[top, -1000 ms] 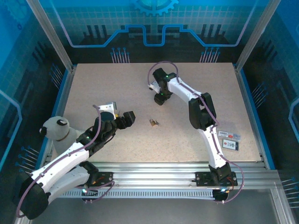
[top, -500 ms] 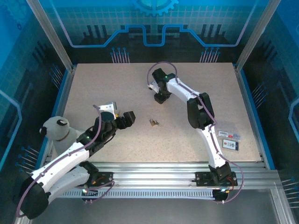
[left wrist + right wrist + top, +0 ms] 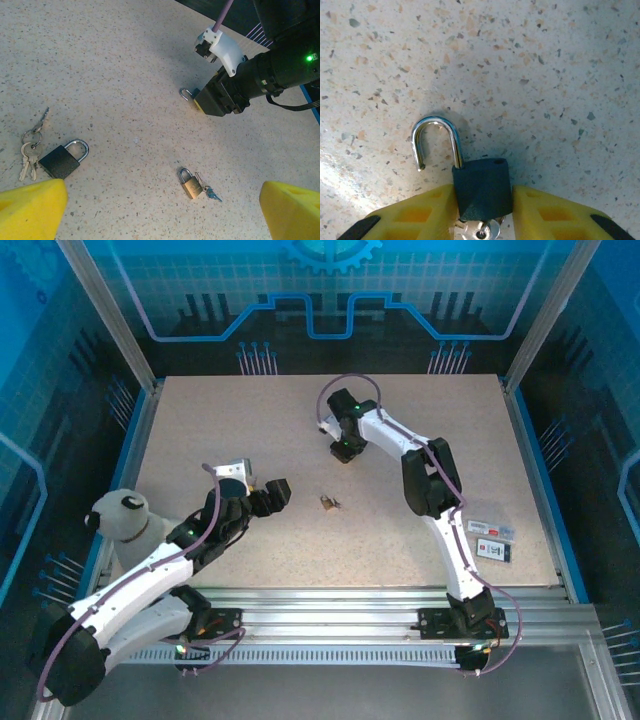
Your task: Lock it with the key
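**A:** Where on the table (image 3: 200,420) is the work?

**B:** Toward 12 o'clock from its centre, where the right gripper (image 3: 343,451) is down at the surface. The left gripper (image 3: 161,210) hangs near 8 o'clock, jaws spread wide and empty, likely kept free to turn the key.

**A:** And the right one's hold?

**B:** Its yellow fingers (image 3: 415,220) pinch the dark blue padlock (image 3: 481,182) from both sides, probably to steady it. The shackle (image 3: 435,137) stands open toward 11 o'clock. A key (image 3: 480,231) shows at the body's 6 o'clock end.
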Controlling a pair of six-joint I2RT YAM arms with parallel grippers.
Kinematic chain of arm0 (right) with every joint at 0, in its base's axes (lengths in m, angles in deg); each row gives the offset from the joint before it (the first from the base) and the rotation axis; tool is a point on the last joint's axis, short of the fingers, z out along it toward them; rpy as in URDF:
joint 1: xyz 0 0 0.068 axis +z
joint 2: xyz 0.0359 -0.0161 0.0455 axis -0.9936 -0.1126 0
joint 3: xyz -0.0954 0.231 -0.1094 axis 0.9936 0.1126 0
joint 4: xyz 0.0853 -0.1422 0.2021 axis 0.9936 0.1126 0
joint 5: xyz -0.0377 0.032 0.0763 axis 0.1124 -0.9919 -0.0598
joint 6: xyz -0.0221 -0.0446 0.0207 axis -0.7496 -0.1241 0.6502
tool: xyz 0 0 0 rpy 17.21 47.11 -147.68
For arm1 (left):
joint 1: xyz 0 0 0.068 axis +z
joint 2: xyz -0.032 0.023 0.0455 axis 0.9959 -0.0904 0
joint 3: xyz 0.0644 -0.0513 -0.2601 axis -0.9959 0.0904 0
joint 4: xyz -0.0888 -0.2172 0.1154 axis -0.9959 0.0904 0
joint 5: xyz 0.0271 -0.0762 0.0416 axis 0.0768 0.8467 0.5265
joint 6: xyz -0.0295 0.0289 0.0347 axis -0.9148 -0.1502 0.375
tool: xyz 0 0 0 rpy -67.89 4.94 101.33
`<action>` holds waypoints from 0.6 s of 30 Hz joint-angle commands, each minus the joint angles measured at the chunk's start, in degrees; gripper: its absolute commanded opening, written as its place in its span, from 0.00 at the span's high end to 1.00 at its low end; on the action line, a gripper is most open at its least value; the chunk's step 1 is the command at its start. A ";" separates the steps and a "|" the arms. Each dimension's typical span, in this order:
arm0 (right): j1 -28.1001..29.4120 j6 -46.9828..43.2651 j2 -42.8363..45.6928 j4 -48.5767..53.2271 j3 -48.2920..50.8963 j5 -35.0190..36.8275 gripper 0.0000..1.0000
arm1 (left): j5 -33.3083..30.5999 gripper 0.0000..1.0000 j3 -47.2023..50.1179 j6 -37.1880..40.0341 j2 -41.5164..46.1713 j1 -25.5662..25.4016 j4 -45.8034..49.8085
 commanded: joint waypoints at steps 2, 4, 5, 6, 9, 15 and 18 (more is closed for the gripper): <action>-0.88 5.00 1.73 2.38 4.26 -0.96 0.70 | -0.60 0.01 0.21 0.97 -0.11 -0.27 -1.74; -0.79 6.75 3.23 2.01 6.42 -1.50 0.71 | -0.53 0.01 0.23 0.95 -0.14 -0.24 -1.74; -0.79 7.47 3.95 1.70 7.39 -1.69 0.70 | -0.46 0.01 0.21 0.97 -0.12 -0.21 -1.79; -0.79 8.32 4.60 1.49 8.50 -1.88 0.71 | -0.50 0.01 0.13 0.97 -0.12 -0.29 -1.75; -0.81 9.91 7.13 0.81 11.30 -2.91 0.72 | -0.32 0.01 0.13 0.84 -0.17 -0.28 -1.76; -0.75 12.04 9.30 0.26 14.91 -3.64 0.74 | -0.31 0.01 0.13 0.97 -0.14 -0.24 -1.76; -0.63 12.90 10.49 -0.56 16.88 -4.97 0.75 | -0.20 0.01 0.11 0.96 -0.16 -0.27 -1.70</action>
